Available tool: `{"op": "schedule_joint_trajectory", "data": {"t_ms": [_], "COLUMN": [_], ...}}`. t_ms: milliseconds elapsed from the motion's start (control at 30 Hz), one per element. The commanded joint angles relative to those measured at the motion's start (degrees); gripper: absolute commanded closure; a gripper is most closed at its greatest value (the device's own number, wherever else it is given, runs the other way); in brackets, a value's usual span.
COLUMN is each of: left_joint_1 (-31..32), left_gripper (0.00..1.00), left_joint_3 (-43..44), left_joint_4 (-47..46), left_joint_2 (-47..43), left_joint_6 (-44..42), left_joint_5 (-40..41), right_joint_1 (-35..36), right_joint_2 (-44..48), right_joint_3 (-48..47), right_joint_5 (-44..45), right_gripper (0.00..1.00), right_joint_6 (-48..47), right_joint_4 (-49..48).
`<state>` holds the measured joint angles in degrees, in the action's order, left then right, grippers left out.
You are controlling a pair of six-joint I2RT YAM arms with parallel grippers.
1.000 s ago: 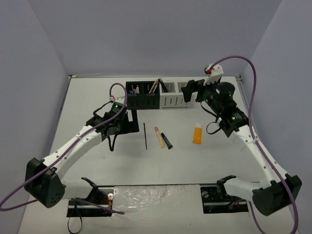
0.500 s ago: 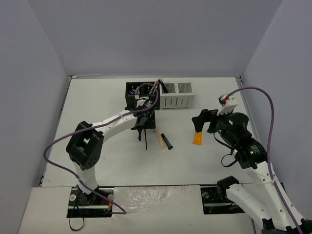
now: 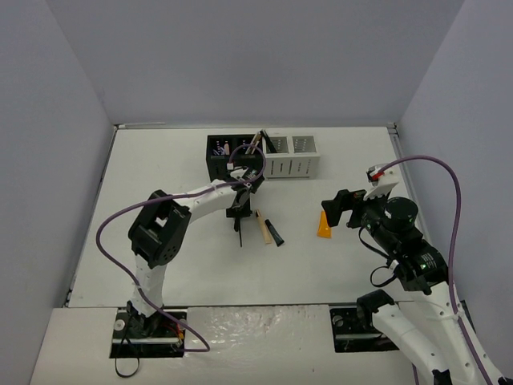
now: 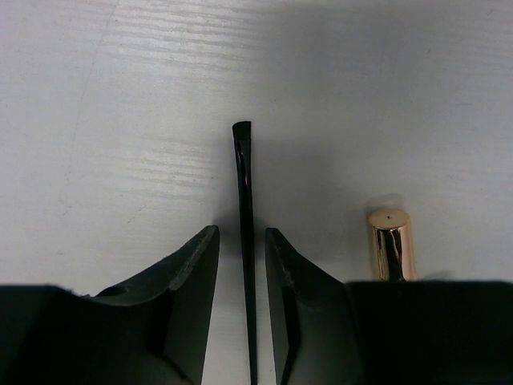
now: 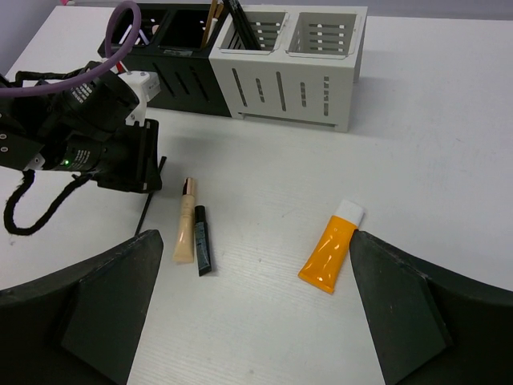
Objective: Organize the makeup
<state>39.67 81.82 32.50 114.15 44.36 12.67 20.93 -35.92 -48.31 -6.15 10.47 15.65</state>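
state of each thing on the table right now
black pencil: lying flat, not gripped
left tool: closing, astride black pencil
right tool: wide open, empty
orange tube: lying flat, cap on
tan tube: lying flat
small black tube: lying flat
black organizer: upright
white organizer: upright

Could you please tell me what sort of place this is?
Probably a robot lab bench: a white table boxed in by plain walls, two arms bolted at its near edge, makeup laid out beside slotted boxes.
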Motion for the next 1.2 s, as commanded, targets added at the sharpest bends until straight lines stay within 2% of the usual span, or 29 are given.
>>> {"op": "schedule_joint_trajectory", "data": {"t_ms": [0,100,167,333,467,600,700,833,1000,1167], "left_joint_1": [-0.3,-0.4,-0.4,-1.2,-1.0,-0.9,-0.9,-1.0,-1.3,-2.8], "left_gripper": [0.80,0.97,1.00,1.00,1.00,1.00,1.00,1.00,1.00,1.00], "left_joint_3": [0.9,-1.4,-3.2,-8.8,-12.5,-14.0,-12.9,-7.2,1.9,11.3], "left_joint_4": [-1.3,-2.3,-3.3,-6.4,-12.2,-23.9,-35.9,-50.3,-69.2,-78.1], "left_joint_2": [-0.4,-0.2,-1.2,-5.7,-14.0,-26.1,-29.5,-27.9,-16.7,-6.5], "left_joint_6": [1.4,2.2,2.4,2.2,1.4,-2.9,-6.4,-14.0,-22.2,-24.1], "left_joint_5": [0.3,-0.4,-1.2,-2.7,-3.3,-2.6,-1.2,-1.4,-5.1,-7.4], "right_joint_1": [-0.2,-0.2,-0.2,-0.2,-0.2,-0.2,-0.2,-0.2,-0.2,-0.2], "right_joint_2": [0.1,0.2,0.2,0.3,0.2,0.4,0.3,0.6,1.0,0.7], "right_joint_3": [0.1,0.0,-0.3,0.0,-0.3,-0.6,-0.8,-1.1,-1.6,-2.3], "right_joint_5": [1.3,1.5,1.4,0.8,0.4,0.3,0.0,-0.9,-2.3,-3.7], "right_gripper": [0.00,0.00,0.00,0.00,0.00,0.00,0.00,0.00,0.00,0.00], "right_joint_6": [-0.9,-0.8,-0.7,-0.4,-0.2,0.5,1.4,2.0,2.5,2.3], "right_joint_4": [-2.5,-2.4,-2.4,-2.4,-2.3,-2.4,-2.4,-2.4,-3.4,-3.8]}}
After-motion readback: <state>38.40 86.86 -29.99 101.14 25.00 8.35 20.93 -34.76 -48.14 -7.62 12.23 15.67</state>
